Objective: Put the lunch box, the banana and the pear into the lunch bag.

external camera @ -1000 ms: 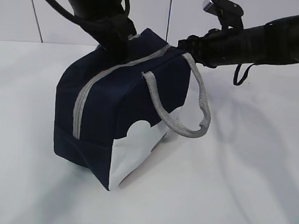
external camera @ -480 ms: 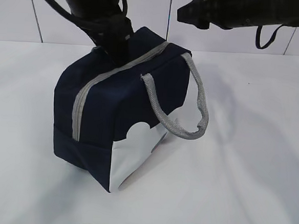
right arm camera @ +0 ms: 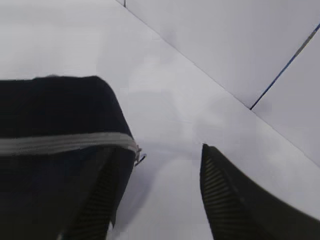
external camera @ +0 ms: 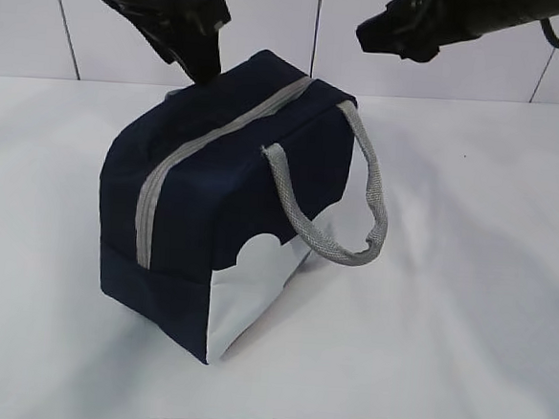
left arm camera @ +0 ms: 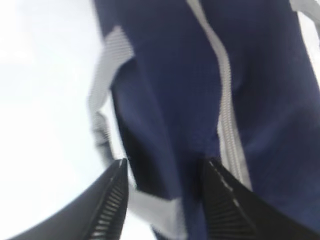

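Both arms had lifted off the lunch bag point(external camera: 218, 200), which stood zipped on the table point(external camera: 464, 309). Left gripper point(left arm camera: 165, 200) and right gripper point(right arm camera: 157, 200) gaped empty; retreating straight up looked safest.

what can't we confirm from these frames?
- Lunch box, banana, pear: in no view; the lunch bag has its zipper shut, so the contents are hidden.
- Left wrist view: motion blur smears the far handle.
- Exterior view: both claws are dark against the wall and partly cut off by the top edge, so finger spacing is unreadable there.
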Available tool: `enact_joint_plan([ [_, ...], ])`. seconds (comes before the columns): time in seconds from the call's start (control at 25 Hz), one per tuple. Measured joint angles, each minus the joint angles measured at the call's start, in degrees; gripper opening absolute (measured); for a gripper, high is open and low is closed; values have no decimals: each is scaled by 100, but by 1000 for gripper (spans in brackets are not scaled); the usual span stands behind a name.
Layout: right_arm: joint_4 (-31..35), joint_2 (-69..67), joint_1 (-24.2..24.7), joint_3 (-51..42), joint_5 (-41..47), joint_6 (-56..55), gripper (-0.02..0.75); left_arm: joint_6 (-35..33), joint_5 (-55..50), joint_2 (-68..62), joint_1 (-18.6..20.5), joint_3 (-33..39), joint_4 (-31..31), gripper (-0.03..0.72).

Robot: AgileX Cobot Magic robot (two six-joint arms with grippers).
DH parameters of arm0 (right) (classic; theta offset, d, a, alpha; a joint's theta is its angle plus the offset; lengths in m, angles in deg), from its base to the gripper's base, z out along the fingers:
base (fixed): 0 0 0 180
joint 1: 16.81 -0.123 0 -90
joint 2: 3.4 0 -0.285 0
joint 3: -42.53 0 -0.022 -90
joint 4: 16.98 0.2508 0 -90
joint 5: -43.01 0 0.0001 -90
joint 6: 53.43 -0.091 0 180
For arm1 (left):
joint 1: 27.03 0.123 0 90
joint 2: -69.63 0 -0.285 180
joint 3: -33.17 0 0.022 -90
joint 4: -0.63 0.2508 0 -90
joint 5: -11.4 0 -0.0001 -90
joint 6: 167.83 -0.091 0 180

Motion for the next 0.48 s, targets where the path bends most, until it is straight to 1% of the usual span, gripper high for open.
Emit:
enact_joint_plan([
  [0.12,-1073,194,0,0,482,-723,441,231,-14,240,0,0,158,347],
  [0.2,-1850,311,0,9,876,-1344,441,392,-14,376,0,0,198,347],
  [0.28,-2461,437,0,97,1401,-2110,441,555,-28,470,0,0,198,347],
  [0.48,-3634,694,0,542,2880,-4018,441,924,-28,601,0,0,158,347],
])
